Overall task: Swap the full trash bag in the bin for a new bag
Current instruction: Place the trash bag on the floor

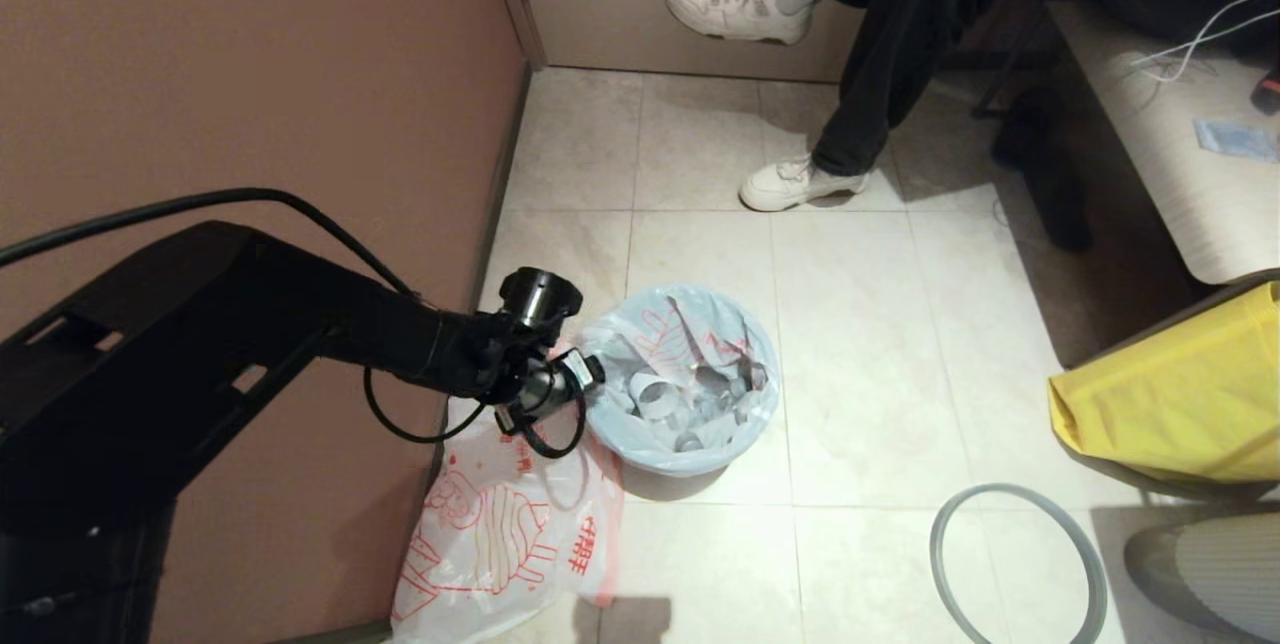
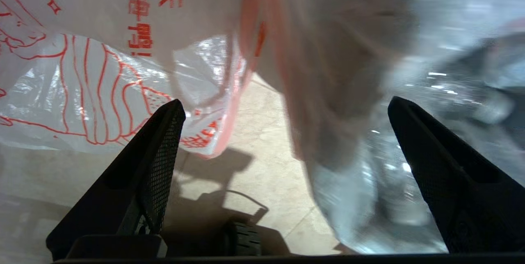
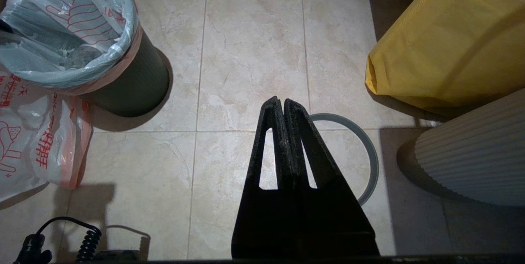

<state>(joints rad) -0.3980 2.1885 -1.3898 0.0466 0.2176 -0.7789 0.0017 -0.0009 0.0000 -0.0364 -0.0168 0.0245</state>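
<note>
My left hand (image 2: 283, 108) sits low beside the bin (image 3: 127, 83), on its wall side, fingers (image 2: 160, 165) spread wide with nothing between them; through the gap I see floor tile, the limp new bag (image 2: 82, 71) to one side and the full trash bag (image 2: 369, 92) bulging on the other; neither plastic is pinched. From the head view the left hand (image 1: 585, 374) is right at the bin's near-left rim, the arm reaching in from my left along the brown wall (image 1: 250, 64); the full trash bag (image 1: 680, 374) is seated in the bin, mouth folded over the rim, clear bottles and a white roll showing inside. The new bag (image 1: 500, 544) lies flat on the floor against the wall, just beside the bin, red cartoon print up. My right hand (image 3: 283, 106) hangs parked above the tiles, fingers pressed together, empty; under it lies the grey ring rim (image 3: 361, 153), off the bin and well apart from it. A yellow bag (image 1: 1180, 404) stands at my right; a seated person's white sneakers (image 1: 800, 184) are beyond the bin.
</note>
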